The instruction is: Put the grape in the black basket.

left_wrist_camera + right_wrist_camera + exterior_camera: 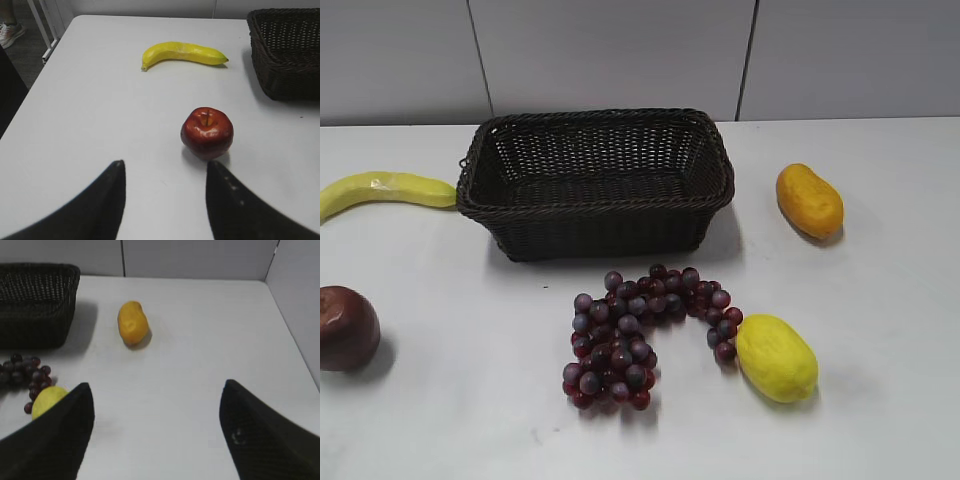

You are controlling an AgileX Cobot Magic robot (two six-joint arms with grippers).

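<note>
The grape (638, 332) is a large bunch of dark red-purple grapes lying on the white table just in front of the black basket (510, 212), which looks empty. The bunch also shows at the left edge of the right wrist view (25, 372), below the basket (35, 305). The basket's corner shows at the top right of the left wrist view (287, 50). My left gripper (165, 165) is open and empty above the table, near the apple. My right gripper (157, 390) is open and empty over bare table right of the grape. Neither gripper shows in the exterior view.
A red apple (345, 327) (207, 132) sits at front left. A yellow banana (382, 190) (182, 53) lies left of the basket. A lemon (776, 357) (47, 400) touches the grape's right end. An orange-yellow fruit (809, 200) (132, 322) lies right of the basket.
</note>
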